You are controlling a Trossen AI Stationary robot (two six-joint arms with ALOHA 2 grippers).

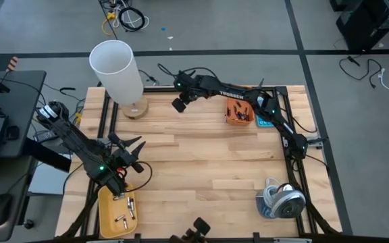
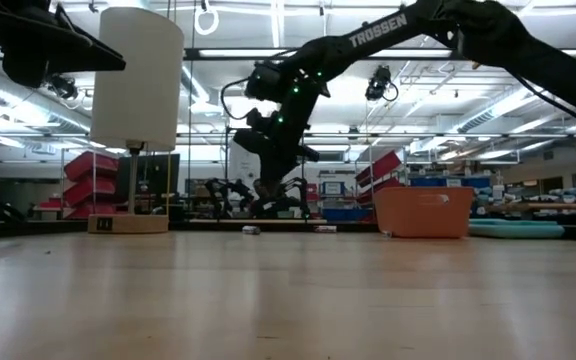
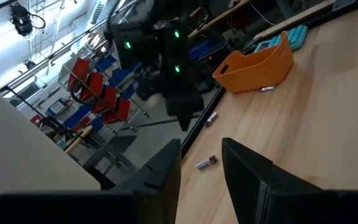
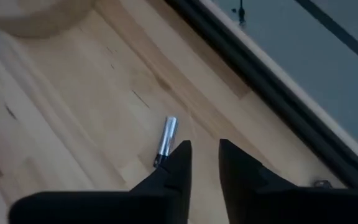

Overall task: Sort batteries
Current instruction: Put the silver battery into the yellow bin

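Your loose silvery battery was lying flat on the wood near the table's far edge, around 12 o'clock from table centre in the high view, just this side of the dark frame rail. The right wrist view had it just beside the fingertips, off to one side instead of between them. Another battery showed in the left wrist view near that edge, with one more further along and a third just beside the orange bin.

The right gripper hung over that far-edge cell with its fingers a small way apart and nothing in them. The left gripper sat at about 9 to 10 o'clock, partly open and empty, well above the table beyond the far end of the yellow tray, which already had several cells in it. The orange bin at about 1 o'clock held some too.

What I'd have worried about: the cell wasn't centred in the jaws, so if you'd closed from there, one finger could've clipped it and sent it rolling. It's a round thing on smooth wood close to the edge, so a nudge toward 12 o'clock might have put it against the rail or off the table. The narrow opening didn't leave much slack either. The white lamp at 11 o'clock was near enough for the arm to bump.
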